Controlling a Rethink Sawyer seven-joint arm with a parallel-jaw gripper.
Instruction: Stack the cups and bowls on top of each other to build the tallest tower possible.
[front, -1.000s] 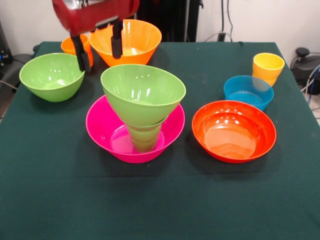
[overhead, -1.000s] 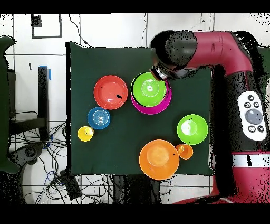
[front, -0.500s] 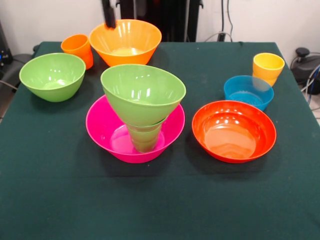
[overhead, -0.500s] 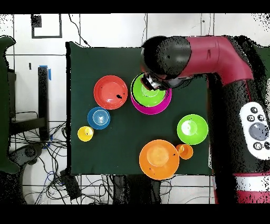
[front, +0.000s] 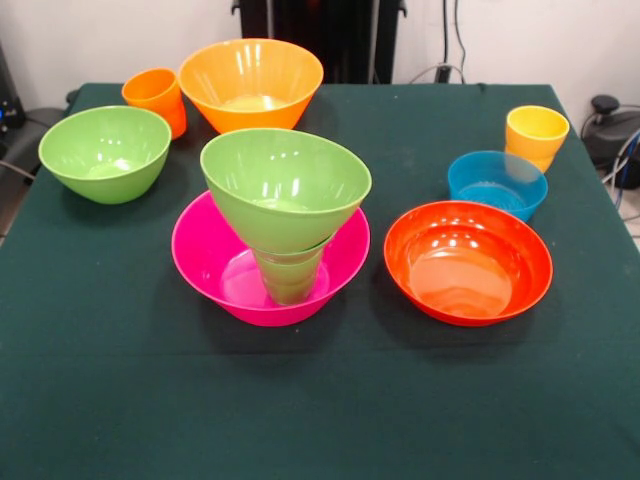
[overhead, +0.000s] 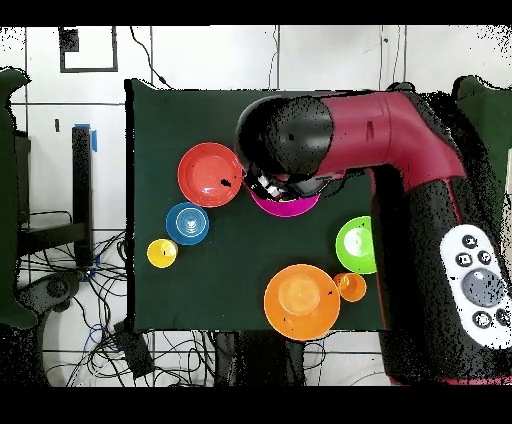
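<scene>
A light green bowl (front: 285, 187) tilts atop a green cup (front: 289, 275) inside the pink bowl (front: 205, 255) at the table's (front: 320, 400) centre. Overhead, the arm (overhead: 330, 130) covers the stack; its gripper's state apparently cannot be told.

Dark green cloth (front: 320, 420) covers the table edge to edge; behind it, a plain white wall (front: 520, 35) with cables hanging down it. From overhead, pale tiled floor (overhead: 200, 60) all round, cables tangled (overhead: 90, 290) beside the table
</scene>
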